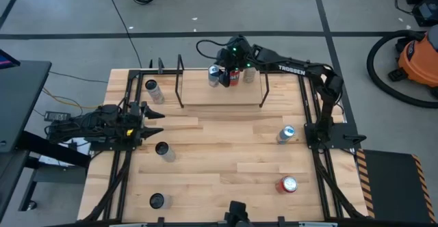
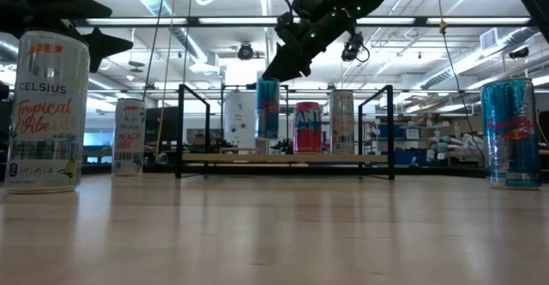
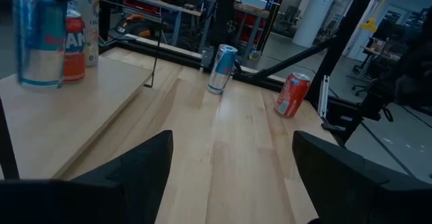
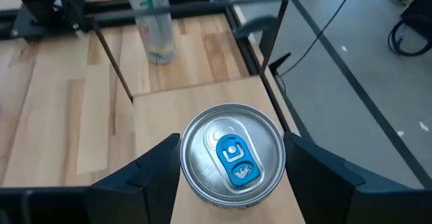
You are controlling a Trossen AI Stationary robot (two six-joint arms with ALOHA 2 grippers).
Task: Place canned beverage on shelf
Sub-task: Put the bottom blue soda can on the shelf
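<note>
My right hand (image 4: 233,160) sits near the top centre of the overhead picture, over the shelf (image 1: 222,94), its two dark fingers set either side of a slim blue can (image 2: 268,106) and closed against its wall, as far as the wrist picture shows. In the level picture that can looks to hang a little above the shelf board, so I judge it held and not yet put down; letting it down and letting go are left. Two more cans already stand on the board just to the right of it: a red can (image 2: 307,128) and a tall pale can (image 2: 342,121). Several others wait on the desk (image 1: 226,165): a blue and silver can (image 1: 285,134) and a red one (image 1: 287,184) toward the right edge, and dark-topped cans (image 1: 162,150) scattered on the left side, so much of the job remains. My left hand (image 1: 152,119) rests at the left of the overhead picture, fingers spread, holding nothing. The can I hold is smooth brushed aluminium with a round rim and a blue pull tab; the shelf is pale, faintly grained wood between thin black metal end frames, and the desk is light planked wood with a soft sheen.
</note>
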